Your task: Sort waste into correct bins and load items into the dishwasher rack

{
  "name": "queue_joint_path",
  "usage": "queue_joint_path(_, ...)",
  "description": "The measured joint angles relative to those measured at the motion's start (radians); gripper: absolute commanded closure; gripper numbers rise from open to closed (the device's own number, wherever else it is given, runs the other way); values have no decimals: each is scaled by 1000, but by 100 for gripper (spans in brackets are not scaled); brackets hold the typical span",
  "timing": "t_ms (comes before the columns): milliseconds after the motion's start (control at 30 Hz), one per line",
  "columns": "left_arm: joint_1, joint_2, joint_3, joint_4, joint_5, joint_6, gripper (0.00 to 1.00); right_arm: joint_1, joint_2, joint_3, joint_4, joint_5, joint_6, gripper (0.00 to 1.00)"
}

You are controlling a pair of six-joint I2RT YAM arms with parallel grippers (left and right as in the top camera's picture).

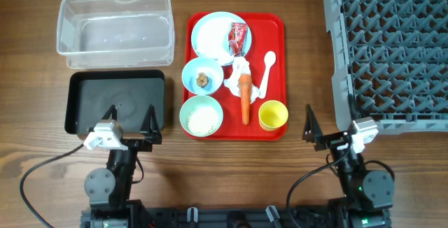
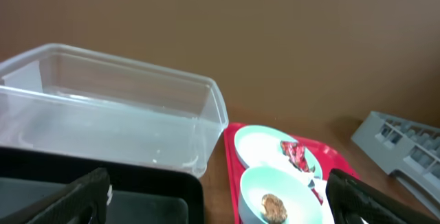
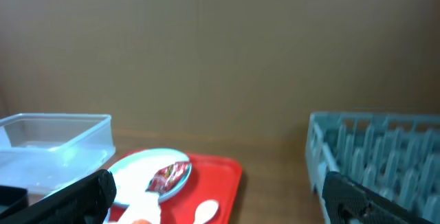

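The grey dishwasher rack [image 1: 392, 46] is sitting right of the red tray [image 1: 276, 25]. The clear tub [image 1: 115, 29] and black tray [image 1: 115, 102] are lying left of it. The left gripper [image 1: 130, 115] and right gripper [image 1: 329, 123] are hovering by the black tray and the rack respectively, jaws spread wide, grasping nothing. On the red tray, the plate [image 1: 208, 36] is carrying the wrapper [image 1: 238, 38]. The brown-lump bowl [image 1: 203, 76] and rice bowl [image 1: 201, 116] are lining its left side. The carrot [image 1: 245, 96], yellow cup [image 1: 273, 115], tissue [image 1: 241, 67] and spoon [image 1: 268, 70] are resting to the right.
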Motion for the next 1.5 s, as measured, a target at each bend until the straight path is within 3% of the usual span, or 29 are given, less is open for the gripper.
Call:
queue_joint_path(233,0,244,204,-40,28,21,0,0,246,240,2,-1,-51,0)
queue_joint_path(467,-2,632,590,-286,72,52,0,0,569,515,-51,-84,-62,0)
queue_joint_path(633,-58,892,906,-549,61,58,0,0,790,758,-285,-157,-66,0)
queue_joint_path(767,-186,1099,1153,-722,-29,60,0,0,938,940,-477,-181,-71,0)
queue_joint_path(900,-327,1279,1312,-845,-131,60,0,0,1035,1044,-564,-189,-73,0)
queue_joint_path(1167,-494,1525,1378,-827,-177,60,0,0,1136,1064,-595,-195,-72,0)
queue_joint_path(1500,-558,1609,1378,-776,-117,48,1,0,1183,1064,-649,-172,-62,3)
